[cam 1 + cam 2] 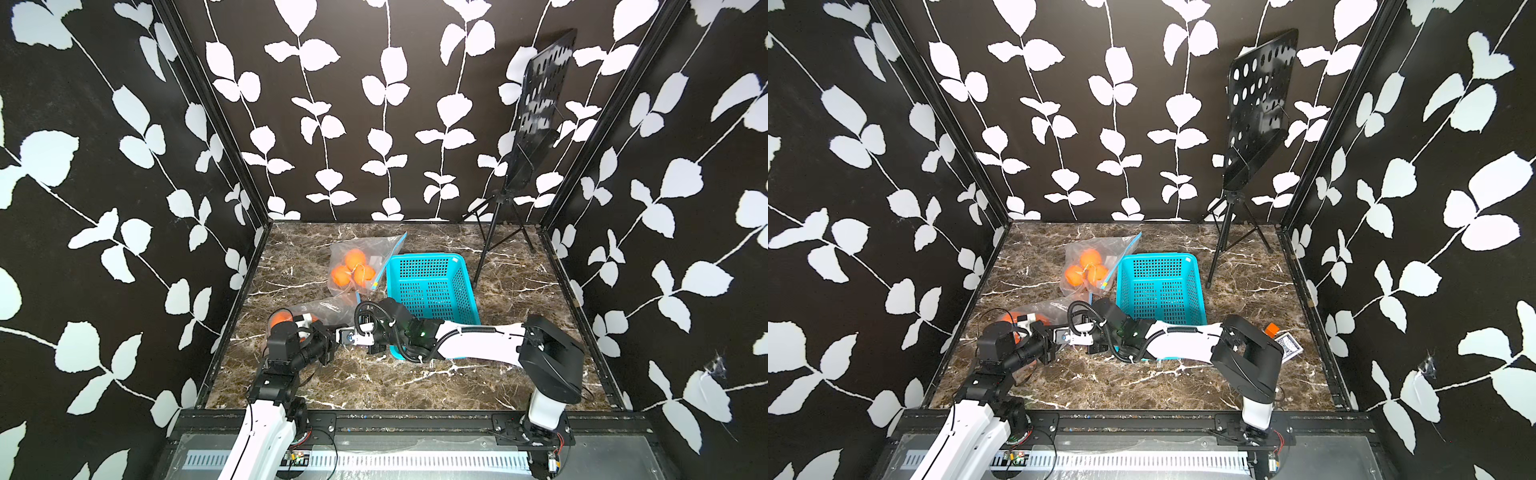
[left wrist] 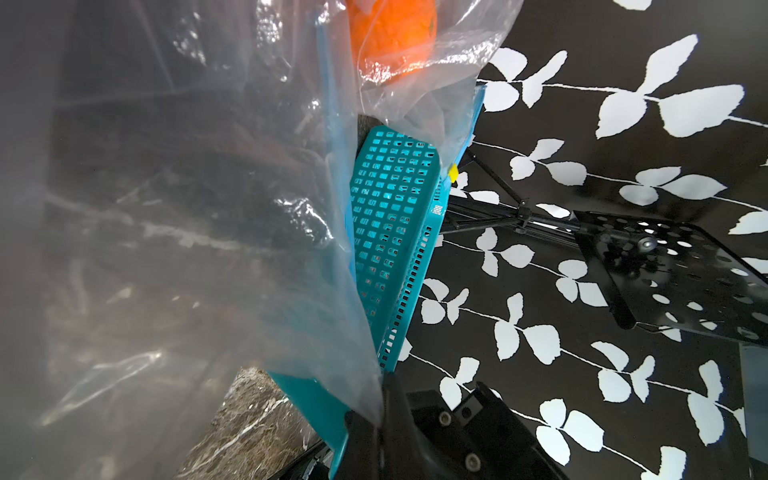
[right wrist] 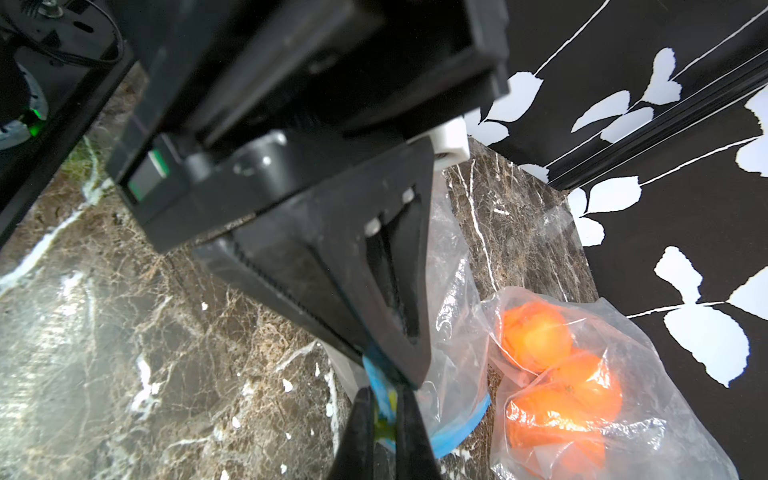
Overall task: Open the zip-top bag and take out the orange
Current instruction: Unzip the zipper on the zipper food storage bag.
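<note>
Zip-top bag (image 1: 328, 309) lies near and left, an orange (image 1: 281, 319) inside; my left gripper (image 2: 379, 415) pinches its thin plastic tight, my right gripper (image 3: 383, 409) pinches the blue zip (image 3: 461, 419); if I pull too fast, I think the slippy plastic could slide out or rip.

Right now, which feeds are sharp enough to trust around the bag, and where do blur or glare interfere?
Left wrist: the near bag film covers half the frame, hazy and out of focus, with glints; the basket beyond is sharp. Right wrist: the left claw looms blurred; the far bag is fairly sharp, its oranges slightly blown out. Both top views: evenly lit, sharp.
</note>
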Robot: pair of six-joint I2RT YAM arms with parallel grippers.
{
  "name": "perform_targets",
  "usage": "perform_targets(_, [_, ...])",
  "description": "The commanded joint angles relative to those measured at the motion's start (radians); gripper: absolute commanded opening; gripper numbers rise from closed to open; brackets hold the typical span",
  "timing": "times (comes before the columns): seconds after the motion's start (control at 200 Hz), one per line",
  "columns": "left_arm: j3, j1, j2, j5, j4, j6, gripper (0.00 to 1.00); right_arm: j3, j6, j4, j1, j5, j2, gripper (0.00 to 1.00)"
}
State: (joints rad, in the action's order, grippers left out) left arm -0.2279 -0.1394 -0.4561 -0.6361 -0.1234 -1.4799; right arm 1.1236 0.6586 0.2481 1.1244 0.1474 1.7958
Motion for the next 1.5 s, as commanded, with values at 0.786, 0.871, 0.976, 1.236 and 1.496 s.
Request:
perform_targets(0.786, [-0.357, 0.226, -0.08, -0.374, 0.098, 0.015, 0.0, 0.097, -0.053, 0.002, -0.197, -0.074, 0.023, 0.0])
perform_targets(0.871, [-0.391, 0.273, -0.1, -0.408, 0.102, 0.012, 0.0, 0.119, -0.066, -0.015, -0.223, -0.053, 0.029, 0.01])
perform_targets(0.976, [-0.426, 0.314, -0.1, -0.457, 0.129, -0.025, 0.0, 0.145, -0.073, -0.04, -0.246, -0.043, 0.038, 0.0])
perform_targets(1.236, [-0.491, 0.339, -0.075, -0.474, 0.048, 0.015, 0.0, 0.27, -0.076, -0.11, -0.301, -0.117, 0.082, 0.01])
perform_targets(1.496, [-0.458, 0.35, -0.081, -0.479, 0.083, 0.006, 0.0, 0.3, -0.114, -0.128, -0.382, -0.11, 0.083, 0.01])
